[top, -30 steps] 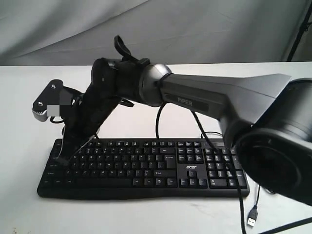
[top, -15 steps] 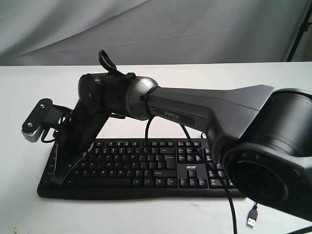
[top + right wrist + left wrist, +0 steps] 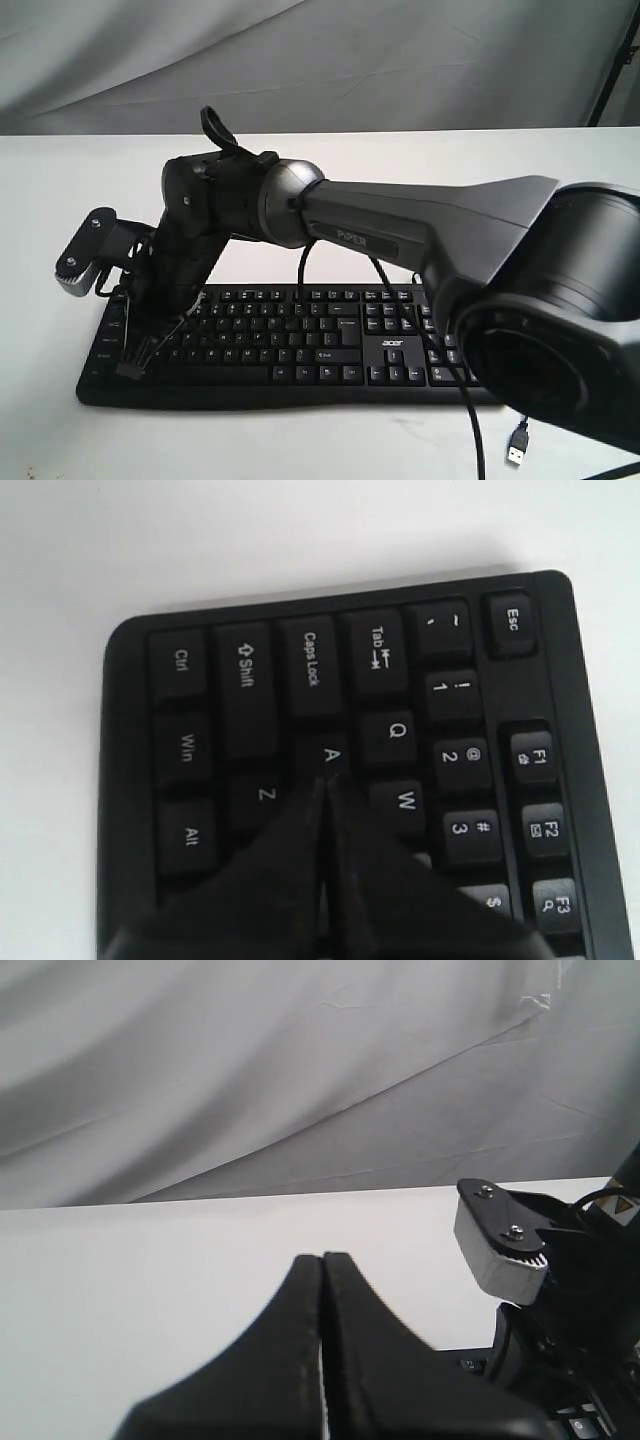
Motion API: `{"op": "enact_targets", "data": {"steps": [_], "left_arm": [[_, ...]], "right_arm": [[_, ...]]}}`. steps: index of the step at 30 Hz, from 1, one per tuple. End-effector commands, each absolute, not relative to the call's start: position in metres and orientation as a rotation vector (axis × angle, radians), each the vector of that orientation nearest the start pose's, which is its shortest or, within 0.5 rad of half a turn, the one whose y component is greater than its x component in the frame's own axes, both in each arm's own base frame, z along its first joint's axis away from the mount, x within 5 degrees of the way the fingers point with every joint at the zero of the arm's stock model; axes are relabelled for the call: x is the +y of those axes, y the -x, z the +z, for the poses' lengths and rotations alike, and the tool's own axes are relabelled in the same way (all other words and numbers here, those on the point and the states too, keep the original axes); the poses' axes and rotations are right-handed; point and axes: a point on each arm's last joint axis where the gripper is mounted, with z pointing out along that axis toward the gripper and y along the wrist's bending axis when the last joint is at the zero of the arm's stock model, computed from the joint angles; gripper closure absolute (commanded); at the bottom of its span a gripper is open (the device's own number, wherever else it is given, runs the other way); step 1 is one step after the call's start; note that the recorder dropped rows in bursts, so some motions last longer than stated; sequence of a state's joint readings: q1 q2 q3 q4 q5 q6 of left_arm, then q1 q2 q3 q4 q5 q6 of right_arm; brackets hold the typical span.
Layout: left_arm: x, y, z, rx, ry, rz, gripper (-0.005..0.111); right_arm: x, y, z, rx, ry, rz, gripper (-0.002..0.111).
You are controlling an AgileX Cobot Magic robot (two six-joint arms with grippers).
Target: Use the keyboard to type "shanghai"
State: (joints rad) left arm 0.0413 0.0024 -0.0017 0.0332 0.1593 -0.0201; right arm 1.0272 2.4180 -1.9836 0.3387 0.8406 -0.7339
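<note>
The black keyboard [image 3: 330, 340] lies across the middle of the white table, its "acer" logo by the arrow keys. My right arm reaches across from the right to the keyboard's left end. The right gripper [image 3: 133, 368] is shut with nothing in it and points down at the left letter keys. In the right wrist view its closed tip [image 3: 326, 776] sits at the A key [image 3: 331, 754]; contact cannot be told. The left gripper [image 3: 322, 1258] is shut and empty, held above bare table left of the keyboard [image 3: 470, 1364]. It does not show in the exterior view.
The keyboard's black cable loops behind it and ends in a loose USB plug [image 3: 517, 447] on the table at the near right. The right arm's grey wrist camera block [image 3: 85, 255] juts out left of the arm. A grey cloth backdrop hangs behind.
The right arm swung left and down, bringing its shut tip from the upper-left keys to the nearer left letter rows, then shifted slightly right. The keyboard has not moved.
</note>
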Motion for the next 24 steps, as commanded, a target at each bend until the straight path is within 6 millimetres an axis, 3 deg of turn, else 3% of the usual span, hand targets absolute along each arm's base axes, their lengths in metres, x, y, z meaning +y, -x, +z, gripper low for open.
{"op": "enact_targets", "data": {"steps": [1,13,17,21,24], "left_arm": [[0.002,-0.056,0.199,1.637,0.024,0.039,0.107],[0.002,-0.056,0.199,1.637,0.024,0.039,0.107],[0.002,-0.056,0.199,1.637,0.024,0.039,0.107],[0.002,-0.056,0.199,1.637,0.024,0.039,0.107],[0.002,-0.056,0.199,1.637,0.024,0.039,0.107]], "right_arm": [[0.454,-0.250,0.129,1.950,1.967,0.473,0.108],[0.454,-0.251,0.129,1.945,1.966,0.467,0.108],[0.450,-0.253,0.155,1.902,1.958,0.443,0.108],[0.436,-0.256,0.179,1.951,1.954,0.404,0.108],[0.403,-0.259,0.177,2.046,1.881,0.369,0.108]]}}
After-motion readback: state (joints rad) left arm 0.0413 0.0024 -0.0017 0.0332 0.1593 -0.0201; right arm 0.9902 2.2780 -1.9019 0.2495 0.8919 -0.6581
